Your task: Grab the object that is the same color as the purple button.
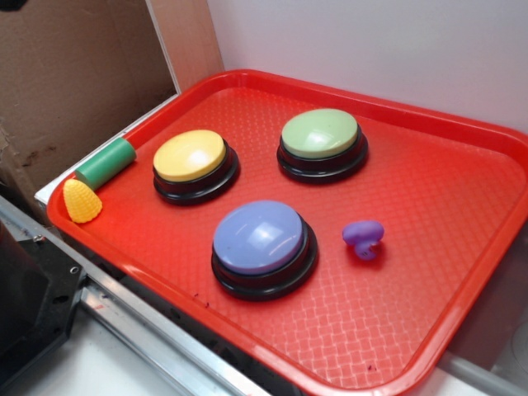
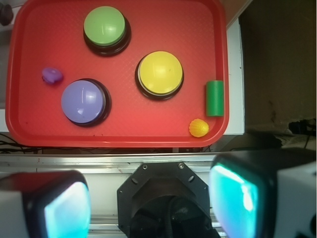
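A small lumpy purple toy (image 1: 364, 238) lies on the red tray (image 1: 429, 272), just right of the large lavender dome button (image 1: 262, 245) on its black base. In the wrist view the toy (image 2: 51, 75) sits up and left of the purple button (image 2: 84, 102), near the tray's left rim. My gripper (image 2: 151, 203) hangs high above the robot's base, well short of the tray (image 2: 124, 131). Its two pads (image 2: 64, 210) stand wide apart with nothing between them. The gripper itself is out of the exterior view.
A yellow-domed button (image 1: 193, 163) and a green-domed button (image 1: 322, 142) stand on the tray. A green cylinder (image 1: 106, 162) and a yellow corn toy (image 1: 82, 201) lie at the tray's left rim. The black robot base (image 2: 161, 203) and a metal rail (image 2: 114, 161) lie below the gripper.
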### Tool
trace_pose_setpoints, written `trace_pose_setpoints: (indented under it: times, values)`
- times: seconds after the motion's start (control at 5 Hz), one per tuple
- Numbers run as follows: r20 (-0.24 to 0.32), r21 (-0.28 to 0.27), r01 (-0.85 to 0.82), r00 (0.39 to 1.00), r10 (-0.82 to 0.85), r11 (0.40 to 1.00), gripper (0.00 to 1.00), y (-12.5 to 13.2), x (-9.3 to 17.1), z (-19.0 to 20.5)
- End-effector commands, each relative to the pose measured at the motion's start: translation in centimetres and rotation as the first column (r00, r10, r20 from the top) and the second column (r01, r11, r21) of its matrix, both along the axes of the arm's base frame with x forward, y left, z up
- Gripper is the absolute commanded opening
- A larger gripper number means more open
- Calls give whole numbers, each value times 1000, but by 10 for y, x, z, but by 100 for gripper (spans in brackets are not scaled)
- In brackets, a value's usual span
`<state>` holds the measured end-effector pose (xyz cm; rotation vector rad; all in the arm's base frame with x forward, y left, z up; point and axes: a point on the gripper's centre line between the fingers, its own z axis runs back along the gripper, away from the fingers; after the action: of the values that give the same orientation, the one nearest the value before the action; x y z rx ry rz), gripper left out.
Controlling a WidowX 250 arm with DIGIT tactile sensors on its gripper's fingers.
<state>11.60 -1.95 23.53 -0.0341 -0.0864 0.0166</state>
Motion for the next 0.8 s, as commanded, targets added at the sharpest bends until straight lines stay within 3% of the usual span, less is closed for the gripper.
trace_pose_setpoints:
  times: [0.0, 0.2, 0.6]
  values:
    - [0, 0, 0, 1000, 0, 1000, 100, 0, 0, 0]
    - [16, 89, 156, 987, -158, 984, 100, -25, 21, -7]
    - [93, 139, 507, 849, -521, 851, 100, -73, 47, -32]
